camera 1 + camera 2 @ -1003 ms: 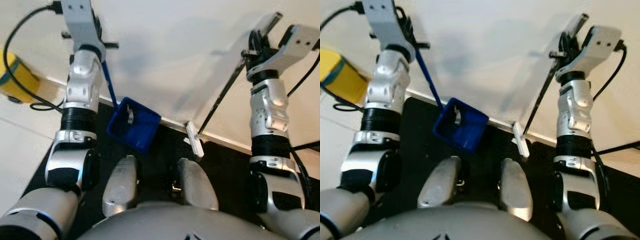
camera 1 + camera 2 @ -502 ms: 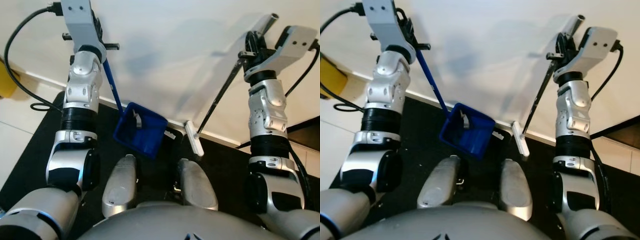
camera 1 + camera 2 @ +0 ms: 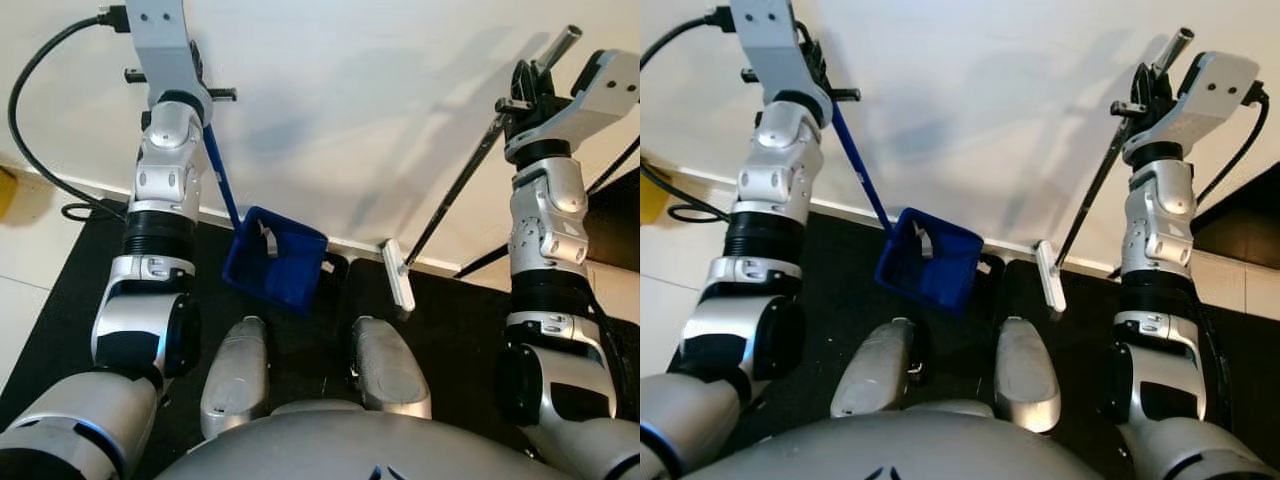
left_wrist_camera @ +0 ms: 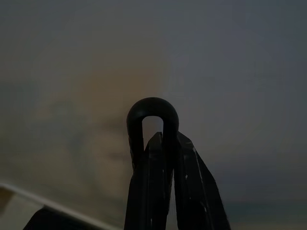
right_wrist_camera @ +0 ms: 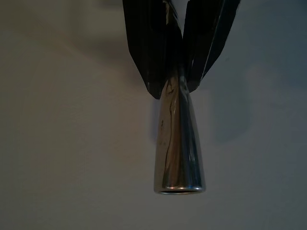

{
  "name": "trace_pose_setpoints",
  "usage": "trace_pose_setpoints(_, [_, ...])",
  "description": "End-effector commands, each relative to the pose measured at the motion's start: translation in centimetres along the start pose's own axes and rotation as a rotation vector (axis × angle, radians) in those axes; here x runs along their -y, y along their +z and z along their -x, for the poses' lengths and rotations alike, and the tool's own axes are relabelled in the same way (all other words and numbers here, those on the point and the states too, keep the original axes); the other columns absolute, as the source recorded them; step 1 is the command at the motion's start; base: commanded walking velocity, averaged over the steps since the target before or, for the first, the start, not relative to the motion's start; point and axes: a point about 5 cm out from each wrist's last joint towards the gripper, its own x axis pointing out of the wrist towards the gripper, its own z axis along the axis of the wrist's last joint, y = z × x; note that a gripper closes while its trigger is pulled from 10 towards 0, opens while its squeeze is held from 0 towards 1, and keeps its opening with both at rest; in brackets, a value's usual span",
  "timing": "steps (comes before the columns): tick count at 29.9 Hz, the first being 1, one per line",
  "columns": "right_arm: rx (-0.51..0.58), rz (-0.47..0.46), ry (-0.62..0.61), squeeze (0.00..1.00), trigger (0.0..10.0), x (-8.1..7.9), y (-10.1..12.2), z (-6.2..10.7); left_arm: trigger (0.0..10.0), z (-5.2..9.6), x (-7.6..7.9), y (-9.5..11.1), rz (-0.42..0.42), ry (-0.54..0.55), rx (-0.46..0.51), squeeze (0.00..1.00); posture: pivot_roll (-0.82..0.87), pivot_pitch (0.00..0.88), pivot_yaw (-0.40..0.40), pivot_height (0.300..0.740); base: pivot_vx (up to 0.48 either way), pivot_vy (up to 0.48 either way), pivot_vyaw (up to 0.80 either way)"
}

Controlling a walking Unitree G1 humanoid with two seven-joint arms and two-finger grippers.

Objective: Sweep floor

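Observation:
A blue dustpan (image 3: 275, 258) hangs tilted on its long blue handle (image 3: 220, 178) above a black mat. My left gripper (image 3: 190, 78) is raised at the upper left, shut on that handle; its looped end (image 4: 152, 112) pokes out past my fingers (image 4: 188, 191). On the right, a broom with a thin black pole (image 3: 465, 185) slants down to a small white head (image 3: 399, 275) near the wall's foot. My right gripper (image 3: 525, 85) is shut on the pole near its silver tip (image 5: 178, 153).
A white wall (image 3: 350, 100) with a pale skirting stands straight ahead. The black mat (image 3: 70, 300) lies under my feet, with pale tiles (image 3: 20, 270) to its left. A yellow thing (image 3: 6, 190) sits at the far left edge. A dark opening (image 3: 615, 225) shows at the right.
The camera has swung to the right: the yellow thing has slid almost off the left edge and a dark opening has come in at the right. Both grippers keep their hold.

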Motion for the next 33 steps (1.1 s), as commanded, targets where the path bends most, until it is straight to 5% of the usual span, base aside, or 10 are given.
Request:
trace_pose_setpoints(1, [0.008, 0.004, 0.015, 0.0, 10.0, -0.2, -0.1, 0.2, 10.0, 0.1, -0.9, -0.6, -0.054, 0.028, -0.016, 0.0, 0.0, 0.015, 0.014, 0.74, 0.0, 0.0, 0.0])
trace_pose_setpoints(20, [-0.105, 0.053, 0.009, 0.0, 10.0, 0.2, -3.2, 2.3, 10.0, 0.2, -1.4, -3.2, 0.047, 0.121, -0.044, 0.0, -0.02, 0.064, 0.015, 0.74, 0.0, 0.0, 0.0])
trace_pose_setpoints(33, [-0.136, -0.02, 0.082, 0.0, 10.0, 0.2, -5.0, 3.6, 10.0, 0.2, 0.9, -2.9, 0.126, 0.111, 0.084, 0.0, -0.03, 0.099, 0.009, 0.74, 0.0, 0.0, 0.0])
